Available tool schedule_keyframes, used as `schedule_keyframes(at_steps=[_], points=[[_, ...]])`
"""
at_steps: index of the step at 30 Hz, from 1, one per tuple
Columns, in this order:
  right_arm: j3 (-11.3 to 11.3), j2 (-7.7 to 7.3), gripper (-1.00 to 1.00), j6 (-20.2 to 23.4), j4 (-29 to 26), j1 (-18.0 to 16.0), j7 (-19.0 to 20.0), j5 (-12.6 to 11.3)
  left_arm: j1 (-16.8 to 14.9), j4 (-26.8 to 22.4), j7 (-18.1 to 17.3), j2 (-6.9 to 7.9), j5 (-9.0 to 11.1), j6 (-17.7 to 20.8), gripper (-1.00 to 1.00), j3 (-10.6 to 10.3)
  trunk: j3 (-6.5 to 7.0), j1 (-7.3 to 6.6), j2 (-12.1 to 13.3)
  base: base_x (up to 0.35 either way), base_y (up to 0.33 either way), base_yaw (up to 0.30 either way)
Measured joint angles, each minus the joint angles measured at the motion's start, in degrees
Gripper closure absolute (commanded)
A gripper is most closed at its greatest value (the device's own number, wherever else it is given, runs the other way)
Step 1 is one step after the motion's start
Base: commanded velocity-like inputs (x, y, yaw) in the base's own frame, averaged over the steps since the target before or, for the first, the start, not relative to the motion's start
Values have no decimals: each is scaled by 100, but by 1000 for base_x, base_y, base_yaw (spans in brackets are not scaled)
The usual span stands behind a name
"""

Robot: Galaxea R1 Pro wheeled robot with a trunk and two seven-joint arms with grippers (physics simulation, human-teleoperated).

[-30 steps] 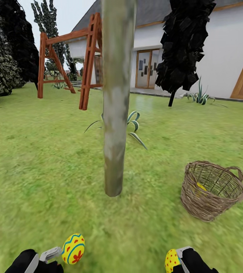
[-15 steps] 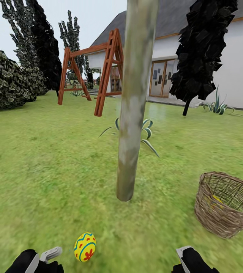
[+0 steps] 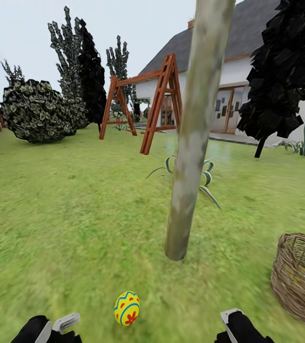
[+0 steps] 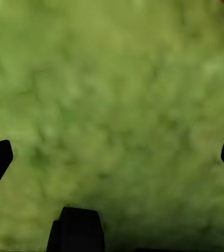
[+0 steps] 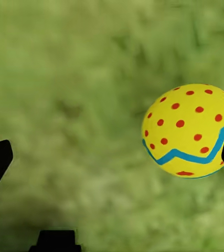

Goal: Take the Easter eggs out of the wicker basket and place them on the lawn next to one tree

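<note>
Lying on lawn (image 3: 66,214), egg (image 3: 127,308) before tree (image 3: 190,157); both tools released.

A smooth, painted egg (image 3: 127,308) is seen on rough grass (image 3: 66,214) near a brown woven wicker basket (image 3: 299,281).

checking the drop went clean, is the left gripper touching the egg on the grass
Apart. In the head view the egg lies on the lawn with grass showing between it and the left gripper, whose fingers are spread wide with nothing between them.
</note>
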Motion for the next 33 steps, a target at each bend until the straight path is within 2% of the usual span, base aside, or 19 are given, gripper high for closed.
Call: schedule_keyframes(at_steps=[11, 33], points=[[2, 0, -100, 3, -1, 0, -3, 19, 1, 1, 0, -9, -6, -6, -100, -15, 266, -31, 15, -42, 25, 290], [-5, 2, -100, 3, 5, 0, -1, 21, 1, -4, -4, 4, -6, 0, -100, 15, 709, -513, 896, 0, 0, 290]])
